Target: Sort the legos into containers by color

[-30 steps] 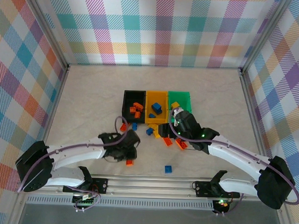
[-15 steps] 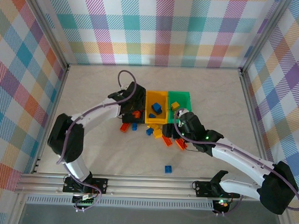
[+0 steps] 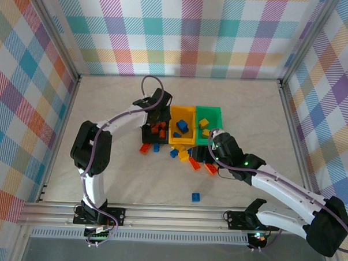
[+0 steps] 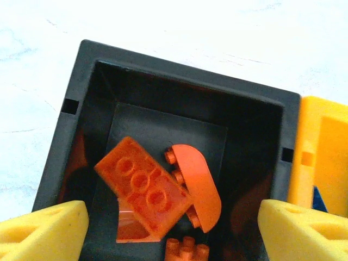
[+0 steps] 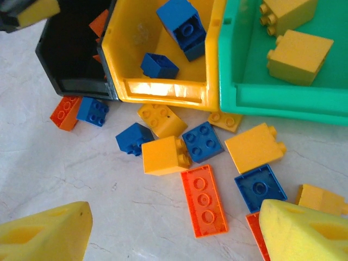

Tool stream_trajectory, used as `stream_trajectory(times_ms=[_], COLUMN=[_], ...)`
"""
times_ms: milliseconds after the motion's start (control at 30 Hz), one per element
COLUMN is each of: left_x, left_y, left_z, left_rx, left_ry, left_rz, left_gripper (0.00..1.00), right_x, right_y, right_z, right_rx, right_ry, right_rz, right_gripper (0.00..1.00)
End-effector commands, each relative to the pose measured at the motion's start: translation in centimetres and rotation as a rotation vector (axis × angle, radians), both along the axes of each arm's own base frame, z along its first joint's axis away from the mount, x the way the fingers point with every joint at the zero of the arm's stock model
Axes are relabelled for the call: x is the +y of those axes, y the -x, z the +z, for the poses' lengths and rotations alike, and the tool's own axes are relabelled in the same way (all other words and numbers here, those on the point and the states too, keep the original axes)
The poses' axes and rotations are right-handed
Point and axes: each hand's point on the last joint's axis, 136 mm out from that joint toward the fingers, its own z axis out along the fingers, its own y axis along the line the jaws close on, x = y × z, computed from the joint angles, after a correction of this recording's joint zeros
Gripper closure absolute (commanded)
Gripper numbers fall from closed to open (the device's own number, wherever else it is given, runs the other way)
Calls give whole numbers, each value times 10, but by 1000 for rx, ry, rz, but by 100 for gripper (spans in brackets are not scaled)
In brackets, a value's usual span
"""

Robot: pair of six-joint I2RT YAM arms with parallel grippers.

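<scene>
My left gripper (image 3: 159, 110) hangs open over the black bin (image 3: 146, 133). Between its yellow pads, nothing is held; below lie orange-red bricks (image 4: 144, 190) on the floor of the black bin (image 4: 179, 76). My right gripper (image 5: 174, 212) is open above the table, just short of a loose pile: a flat orange-red brick (image 5: 204, 200), a yellow brick (image 5: 163, 155) and a blue brick (image 5: 202, 141). The yellow-orange bin (image 5: 163, 87) holds blue bricks (image 5: 182, 24). The green bin (image 5: 283, 100) holds yellow bricks (image 5: 299, 51). In the top view the right gripper (image 3: 211, 145) sits in front of the green bin (image 3: 209, 110).
A lone blue brick (image 3: 195, 197) lies near the front rail. An orange-red brick (image 3: 145, 148) and a blue one (image 3: 156, 147) sit just in front of the black bin. Metal side rails and plaid walls bound the table.
The left arm swung from the front of the table up to the black bin. The orange-red brick that lay beside it at the front is gone. The right gripper moved slightly to the right.
</scene>
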Motion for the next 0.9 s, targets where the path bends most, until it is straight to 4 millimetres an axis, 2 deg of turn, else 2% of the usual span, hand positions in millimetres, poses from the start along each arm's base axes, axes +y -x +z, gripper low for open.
stream_trajectory(times_ms=[0, 100, 267, 400, 533, 667, 800, 867], left_x=[-13, -25, -46, -50, -37, -14, 7, 14], left_y=[7, 27, 76, 122, 159, 182, 196, 199], left_z=[64, 91, 112, 100, 66, 43, 37, 36], left_rx=[-110, -160, -208, -204, -141, -118, -140, -150], left_ry=[111, 195, 326, 387, 417, 418, 410, 408], left_rz=[-40, -90, -189, -241, -247, -218, -184, -172], left_gripper=[9, 0, 0, 0, 0, 0, 0, 0], right_x=[-8, -11, -20, -26, -10, 0, 11, 14], right_y=[5, 9, 18, 31, 61, 100, 129, 135], right_z=[-6, -13, -29, -47, -69, -89, -98, -102], right_rx=[27, 47, 102, 171, 332, 443, 497, 499], right_ry=[3, 13, 53, 89, 60, 120, 178, 213], right_rz=[-20, -25, -37, -26, 94, 188, 252, 265], right_gripper=[19, 19, 20, 21, 22, 23, 22, 23])
